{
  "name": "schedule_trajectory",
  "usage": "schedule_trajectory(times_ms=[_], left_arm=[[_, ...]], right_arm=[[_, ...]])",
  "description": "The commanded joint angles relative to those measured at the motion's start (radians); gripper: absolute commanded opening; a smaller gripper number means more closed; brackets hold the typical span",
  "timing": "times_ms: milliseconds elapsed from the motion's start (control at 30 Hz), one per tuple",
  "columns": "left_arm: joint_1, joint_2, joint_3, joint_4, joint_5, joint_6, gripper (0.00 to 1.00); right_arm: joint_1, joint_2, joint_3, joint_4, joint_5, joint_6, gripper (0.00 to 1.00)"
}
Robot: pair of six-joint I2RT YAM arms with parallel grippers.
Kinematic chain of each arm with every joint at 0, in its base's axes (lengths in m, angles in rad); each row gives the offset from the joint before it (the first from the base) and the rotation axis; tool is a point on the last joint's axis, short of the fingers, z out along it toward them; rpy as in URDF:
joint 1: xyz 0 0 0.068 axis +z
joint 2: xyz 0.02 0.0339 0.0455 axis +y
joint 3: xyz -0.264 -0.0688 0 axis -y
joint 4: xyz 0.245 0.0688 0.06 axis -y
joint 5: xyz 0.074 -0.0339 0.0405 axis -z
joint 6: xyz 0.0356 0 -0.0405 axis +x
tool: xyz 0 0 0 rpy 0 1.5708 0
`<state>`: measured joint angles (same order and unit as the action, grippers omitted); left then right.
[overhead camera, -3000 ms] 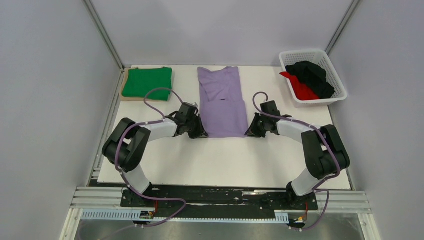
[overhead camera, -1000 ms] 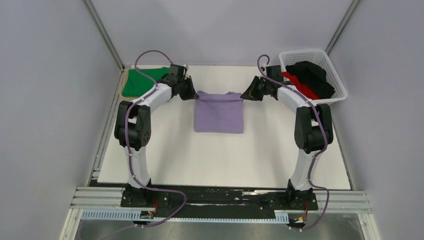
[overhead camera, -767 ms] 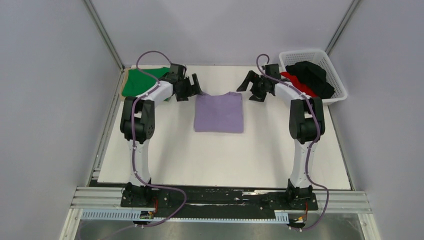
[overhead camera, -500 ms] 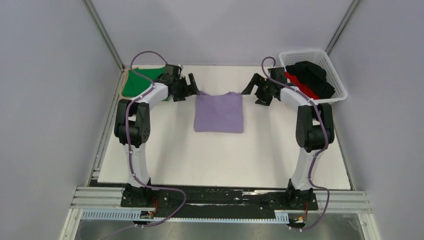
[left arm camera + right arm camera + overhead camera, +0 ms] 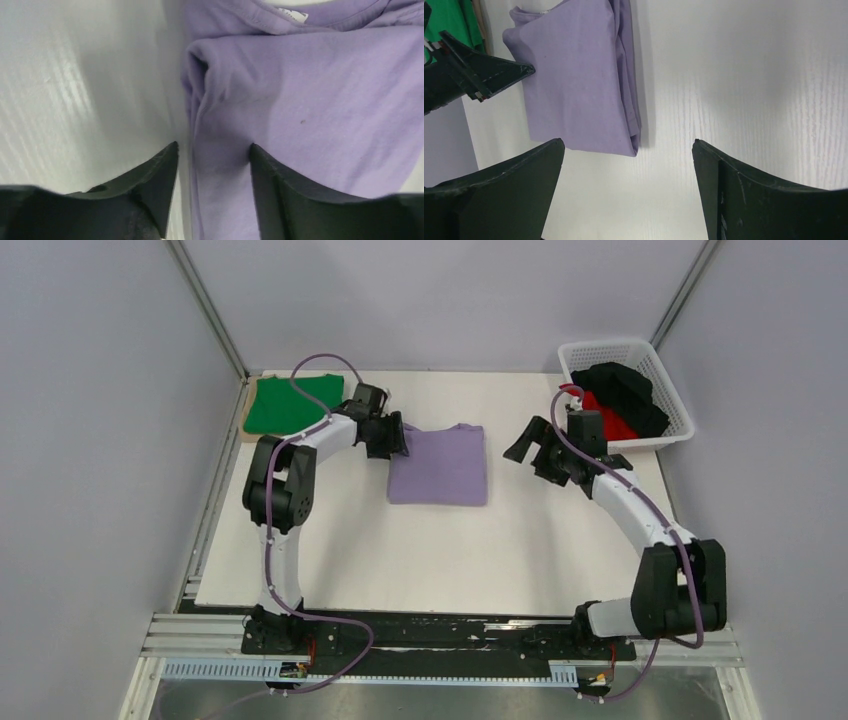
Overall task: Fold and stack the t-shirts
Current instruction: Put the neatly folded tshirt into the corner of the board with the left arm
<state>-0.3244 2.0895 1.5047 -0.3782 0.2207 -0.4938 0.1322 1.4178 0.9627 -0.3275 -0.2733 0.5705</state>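
Left wrist view: left tool (image 5: 212, 147), jaws parted, is straddling the left edge of the folded purple shirt (image 5: 310, 110) lying on the counter (image 5: 75, 75); right tool (image 5: 628, 142) is hovering released, right of the shirt. Closing should be catching every layer.

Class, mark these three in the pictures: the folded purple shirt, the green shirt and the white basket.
purple shirt (image 5: 438, 468), top view, middle of the folded cloth.
green shirt (image 5: 290, 405), top view, middle of its upper face.
white basket (image 5: 600, 344), top view, far rim.
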Motion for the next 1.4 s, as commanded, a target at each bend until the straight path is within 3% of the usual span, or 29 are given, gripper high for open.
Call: schedule_trajectory(times_ms=[0,33,67,100,167,433,633,967,1367], left_arm=[[-0.066,0.079,0.056,-0.109,-0.079,0.042,0.52],[-0.087,0.093,0.063,-0.131,-0.093,0.043,0.39],[-0.099,0.100,0.079,-0.143,-0.129,0.046,0.32],[-0.120,0.114,0.089,-0.172,-0.152,0.047,0.16],[-0.146,0.132,0.133,-0.221,-0.253,0.058,0.01],[-0.157,0.150,0.392,-0.376,-0.744,0.207,0.00],[-0.126,0.110,0.491,-0.339,-0.938,0.409,0.00],[0.033,0.053,0.592,-0.191,-0.946,0.673,0.00],[0.068,0.111,0.800,-0.148,-0.948,0.855,0.00]], right_arm=[[-0.001,-0.138,-0.045,-0.029,0.087,-0.032,1.00],[-0.001,-0.164,-0.059,-0.035,0.099,-0.035,1.00],[-0.001,-0.188,-0.074,-0.042,0.113,-0.037,1.00],[-0.002,-0.212,-0.089,-0.048,0.125,-0.038,1.00],[-0.003,-0.252,-0.114,-0.050,0.144,-0.045,1.00],[-0.003,-0.355,-0.158,-0.049,0.265,-0.052,1.00],[-0.002,-0.390,-0.177,-0.040,0.348,-0.044,1.00],[-0.003,-0.396,-0.191,-0.014,0.378,-0.044,1.00],[-0.002,-0.385,-0.190,-0.010,0.401,-0.048,1.00]])
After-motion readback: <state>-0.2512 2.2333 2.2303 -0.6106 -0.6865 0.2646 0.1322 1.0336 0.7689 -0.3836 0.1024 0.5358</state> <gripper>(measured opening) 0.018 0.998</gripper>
